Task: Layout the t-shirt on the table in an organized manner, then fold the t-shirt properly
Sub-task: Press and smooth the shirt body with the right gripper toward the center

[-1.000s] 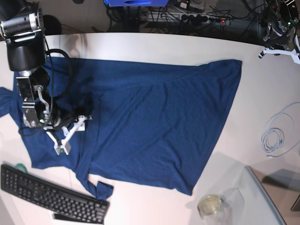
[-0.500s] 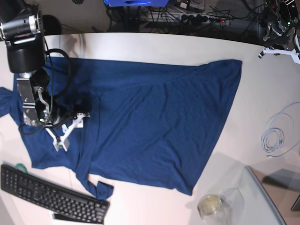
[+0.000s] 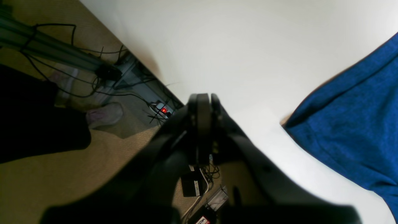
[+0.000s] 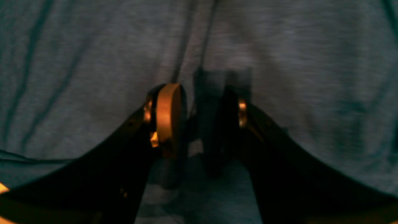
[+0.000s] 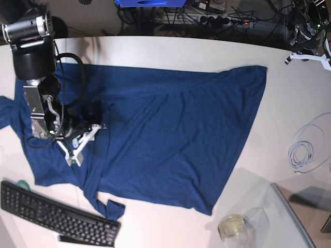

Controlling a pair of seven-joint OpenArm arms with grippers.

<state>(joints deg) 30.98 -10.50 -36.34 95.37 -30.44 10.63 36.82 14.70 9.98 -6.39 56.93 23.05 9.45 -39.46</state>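
White tabletop [image 5: 170, 49] is covered centrally by the t-shirt [image 5: 170, 134]. Right gripper [image 5: 72, 152], at nine o'clock, is pressed into its fabric, jaws narrowly apart; left gripper [image 3: 203, 107] jaws are together.

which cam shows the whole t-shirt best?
Base view: the t-shirt lies spread across the table, outline visible except where the right arm covers it. The left wrist view catches only one blue corner; the right wrist view shows just dim, blurred cloth close up.
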